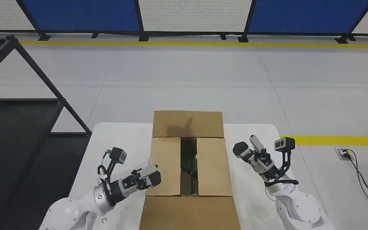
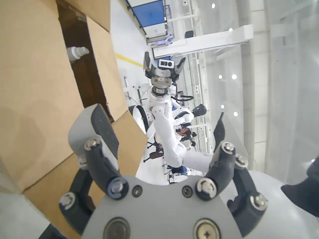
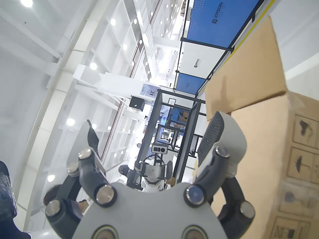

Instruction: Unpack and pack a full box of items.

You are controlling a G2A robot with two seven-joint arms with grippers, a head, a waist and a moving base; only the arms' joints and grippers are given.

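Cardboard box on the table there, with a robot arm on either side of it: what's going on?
A two-armed robot is working at a cardboard box on a white table. Its left gripper and right gripper sit one on each side of the box, both open and holding nothing. The box's end flaps are folded out. The side flaps lie nearly shut, with a gap between them. A white bottle shows inside through that gap.

Box: near flap cut off by top view's edge. Contents mostly hidden under side flaps; dark items between them unidentifiable.
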